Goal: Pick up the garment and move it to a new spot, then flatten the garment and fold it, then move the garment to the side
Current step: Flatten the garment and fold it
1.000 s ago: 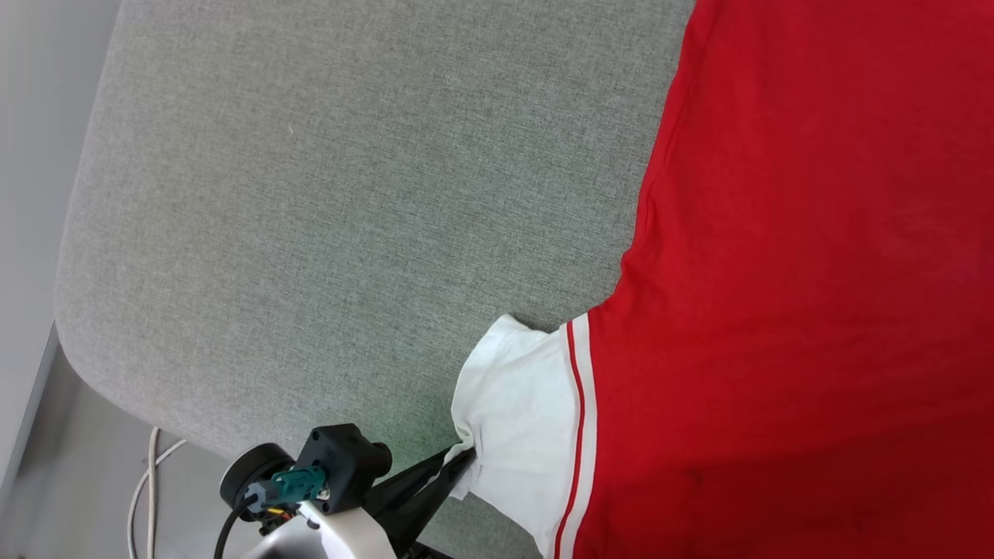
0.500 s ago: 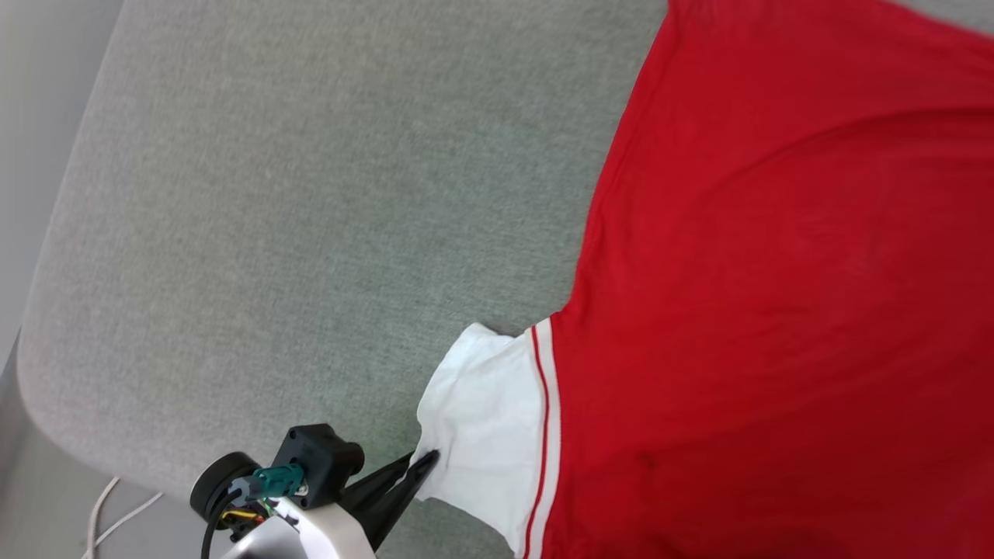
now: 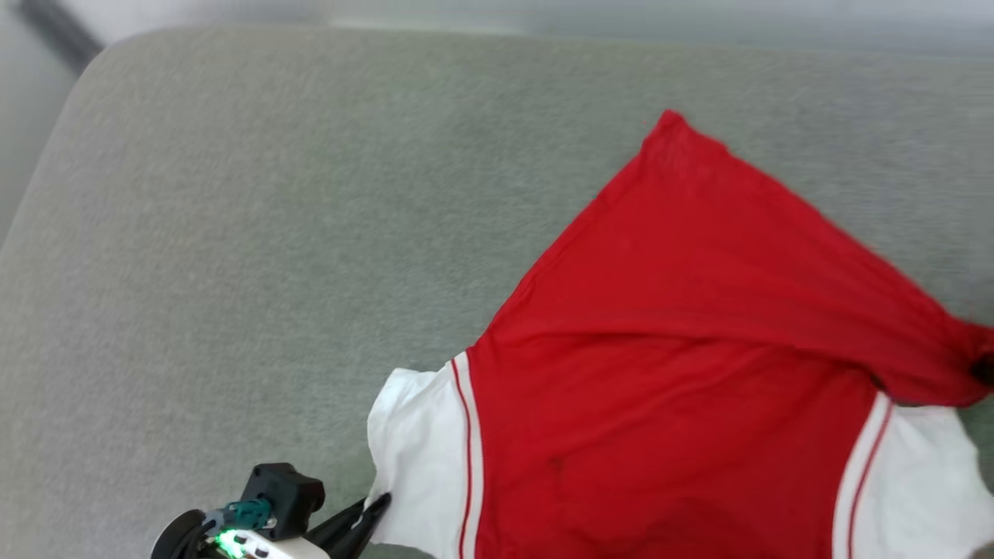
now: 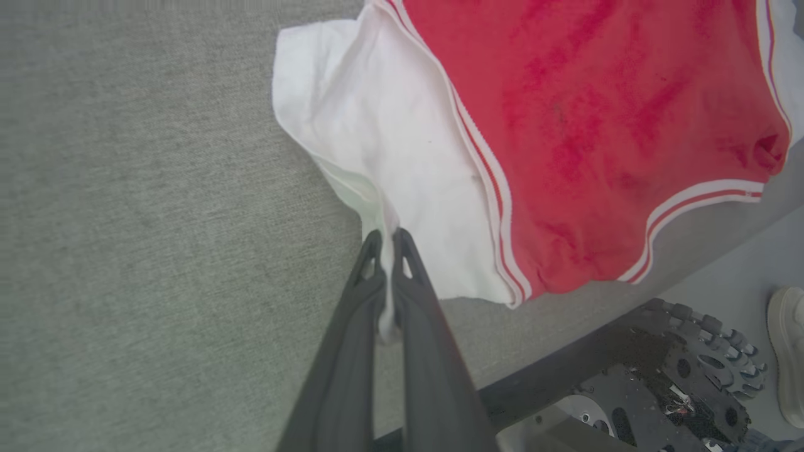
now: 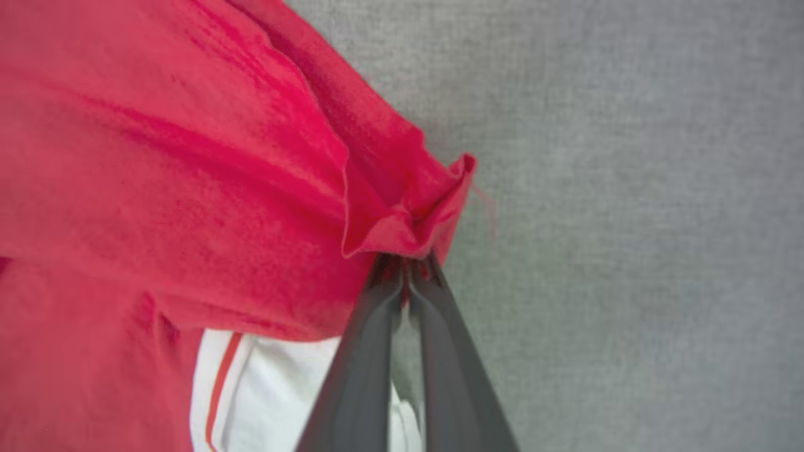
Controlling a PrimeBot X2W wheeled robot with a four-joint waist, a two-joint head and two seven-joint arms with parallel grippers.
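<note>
At the lower left of the head view, the left gripper [image 3: 374,508] pinches the white sleeve edge of the garment [image 3: 660,388], which is spread over the grey cushion [image 3: 233,272]. At the centre of the right wrist view, the right gripper [image 5: 405,262] pinches a bunched red corner. This looks like a fold in progress, so that corner should travel low and level while the sleeve is anchored.

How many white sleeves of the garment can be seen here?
2. The left-side sleeve, lower left in the head view, is pinched by the left gripper; the right-side sleeve, lower right, lies partly under a red fold of the garment held by the right gripper.
</note>
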